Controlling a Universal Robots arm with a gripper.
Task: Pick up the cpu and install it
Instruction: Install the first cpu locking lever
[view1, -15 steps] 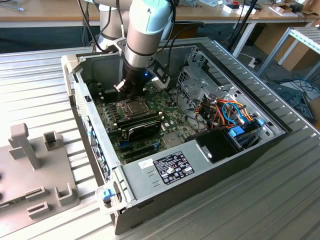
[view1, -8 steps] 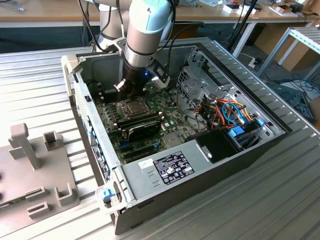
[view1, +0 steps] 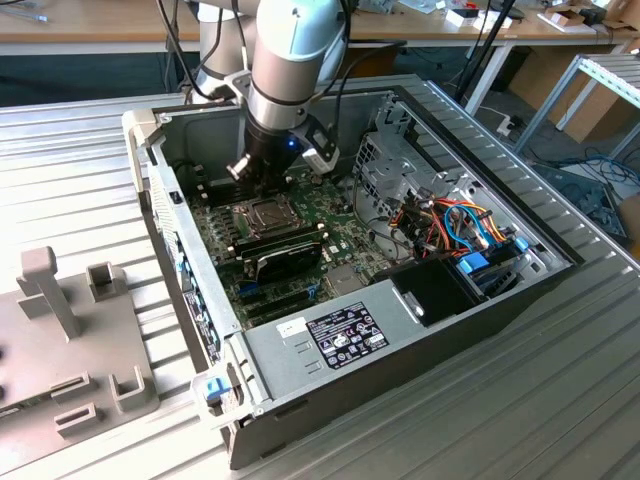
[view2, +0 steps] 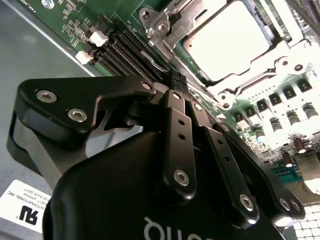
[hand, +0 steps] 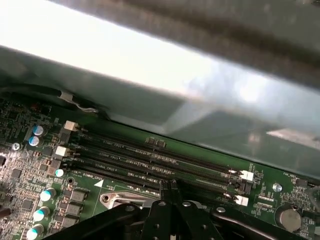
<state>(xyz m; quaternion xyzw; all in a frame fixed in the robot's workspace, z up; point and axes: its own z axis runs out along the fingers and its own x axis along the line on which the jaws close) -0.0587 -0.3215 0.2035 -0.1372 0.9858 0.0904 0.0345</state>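
The cpu, a flat square with a bright silvery top, lies in the socket on the green motherboard, with the socket's metal frame around its edges. In the exterior view the socket sits just in front of my gripper. My gripper is shut with its two black fingers pressed together and nothing between them. It hovers low over the memory slots, beside the socket. In the first wrist view the gripper has its tips over the slot row.
The open computer case lies on a ribbed metal table. A black oblong module sits in front of the socket. A power supply is at the near end, a drive cage with coloured cables on the exterior view's right, and a grey fixture on its left.
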